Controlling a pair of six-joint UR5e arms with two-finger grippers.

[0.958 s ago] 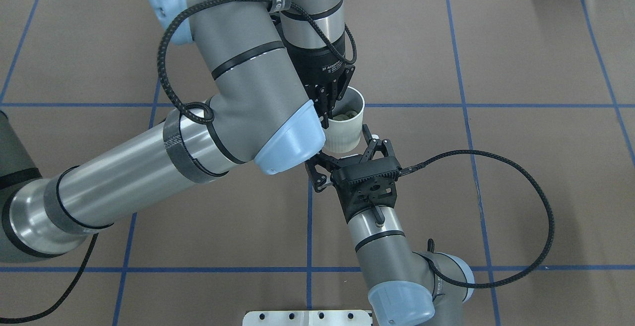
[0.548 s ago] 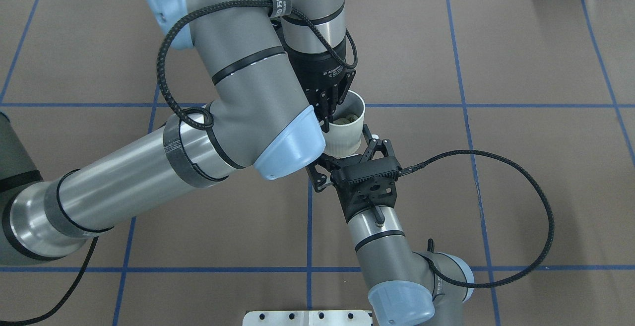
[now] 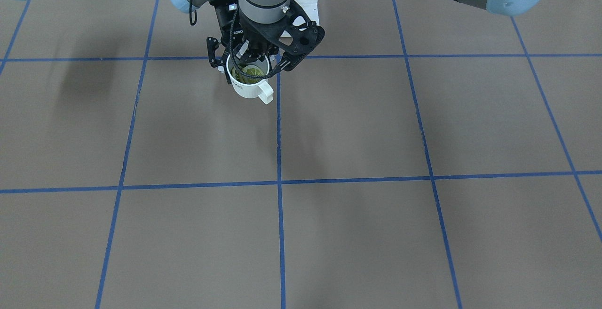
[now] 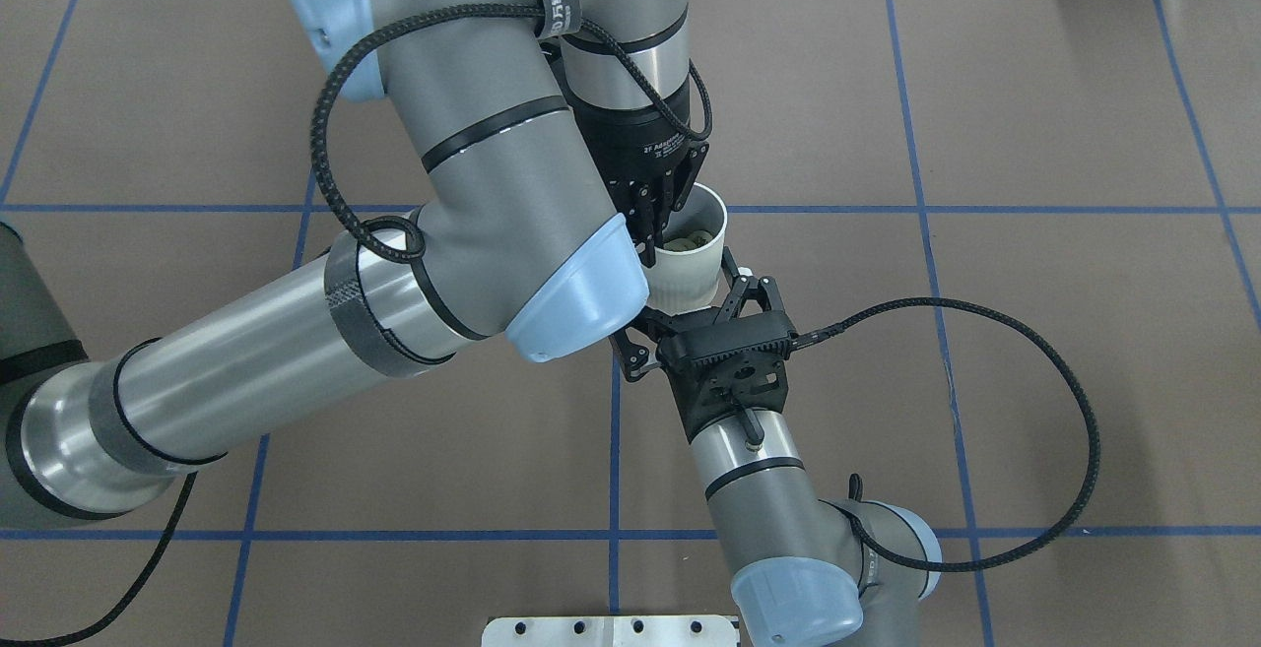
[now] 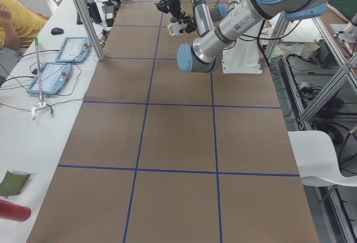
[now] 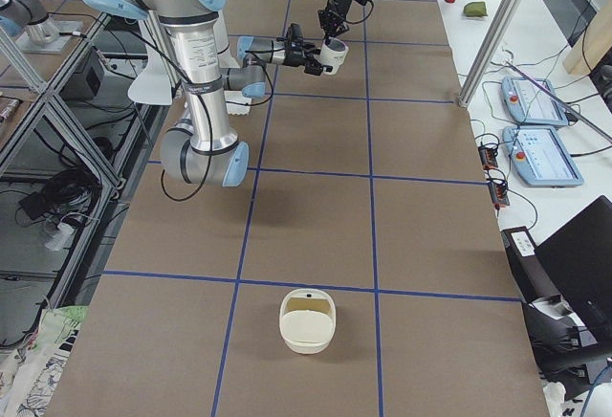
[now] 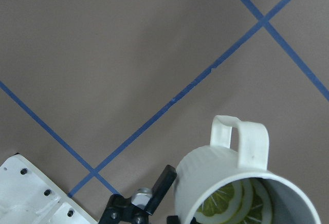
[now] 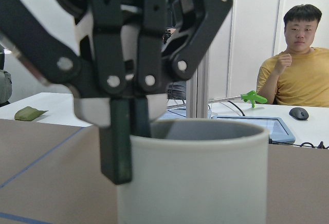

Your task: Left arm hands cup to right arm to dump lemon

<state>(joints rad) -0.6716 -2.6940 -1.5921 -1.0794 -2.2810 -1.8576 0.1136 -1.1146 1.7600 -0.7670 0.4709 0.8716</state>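
Observation:
The white cup (image 4: 687, 268) hangs above the table, upright, with its chunky handle (image 3: 264, 93) pointing away from the robot. The yellow-green lemon (image 3: 248, 73) lies inside it, and it shows in the left wrist view too (image 7: 234, 208). My left gripper (image 4: 654, 229) comes down from above and is shut on the cup's rim, one finger (image 8: 121, 142) outside the wall. My right gripper (image 4: 687, 291) reaches in level from the near side. It stands open, with one finger (image 7: 161, 185) at each side of the cup's body, and I cannot tell whether they touch it.
A white basket (image 6: 307, 320) stands far along the table on the robot's right. A white mounting plate (image 4: 611, 631) lies at the near edge. A person in a yellow shirt (image 8: 300, 80) sits at the side table with tablets (image 5: 56, 76).
My left arm has brought the cup slightly nearer, deeper between the right gripper's fingers. The right arm has not moved.

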